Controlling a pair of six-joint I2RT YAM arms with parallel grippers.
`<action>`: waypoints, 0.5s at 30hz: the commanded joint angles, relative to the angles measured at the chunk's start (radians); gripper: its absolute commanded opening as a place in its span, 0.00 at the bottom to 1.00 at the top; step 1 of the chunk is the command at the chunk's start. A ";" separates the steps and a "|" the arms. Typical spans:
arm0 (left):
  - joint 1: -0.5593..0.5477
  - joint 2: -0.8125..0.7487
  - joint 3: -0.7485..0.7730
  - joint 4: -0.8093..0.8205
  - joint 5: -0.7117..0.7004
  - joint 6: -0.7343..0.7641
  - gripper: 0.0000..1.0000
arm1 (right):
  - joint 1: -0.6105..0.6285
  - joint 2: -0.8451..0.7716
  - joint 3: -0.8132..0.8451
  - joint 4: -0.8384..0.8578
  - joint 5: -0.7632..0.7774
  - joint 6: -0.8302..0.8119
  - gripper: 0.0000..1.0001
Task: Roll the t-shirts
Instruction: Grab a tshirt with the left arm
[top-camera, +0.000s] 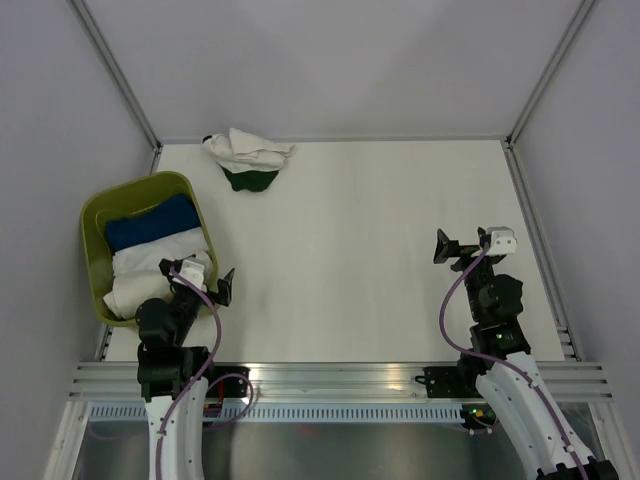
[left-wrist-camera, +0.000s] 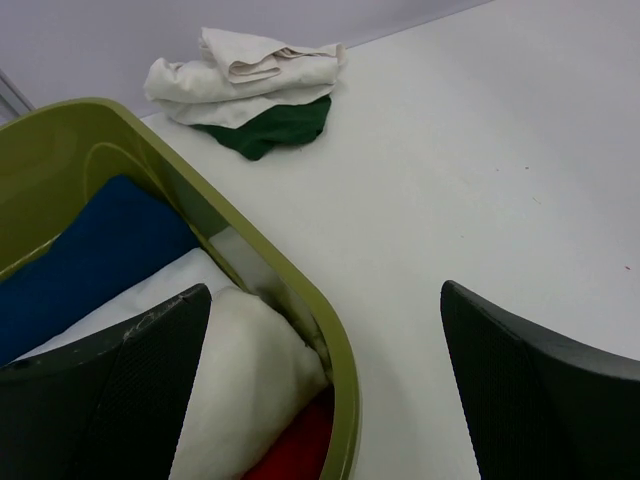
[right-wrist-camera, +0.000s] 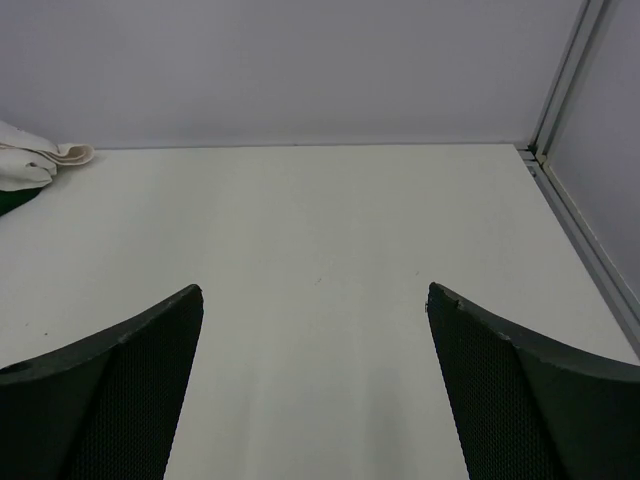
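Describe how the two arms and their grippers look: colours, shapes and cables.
The left arm and right arm have white lower links and black upper joints, each with a purple cable alongside. The left gripper and right gripper have broad black fingers with a fine mesh texture.

Entry: one white table, with a flat matte top.

Directly on it we count:
- One olive-green plastic basket, standing at the table's left edge.
- One dark green t-shirt, crumpled, beyond the basket at the far edge and close to it.
- One white t-shirt, bunched on top of the green one. Its basket-side end spills onto the tabletop.
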 joint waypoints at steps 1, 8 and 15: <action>0.001 -0.015 -0.001 0.023 -0.058 -0.039 1.00 | -0.002 0.011 0.034 0.015 0.004 -0.005 0.98; 0.001 -0.014 0.002 0.085 0.035 0.174 1.00 | -0.002 0.076 0.124 -0.019 0.034 0.075 0.98; 0.001 0.416 0.302 0.123 -0.112 0.115 1.00 | -0.004 0.284 0.389 -0.174 -0.066 0.191 0.98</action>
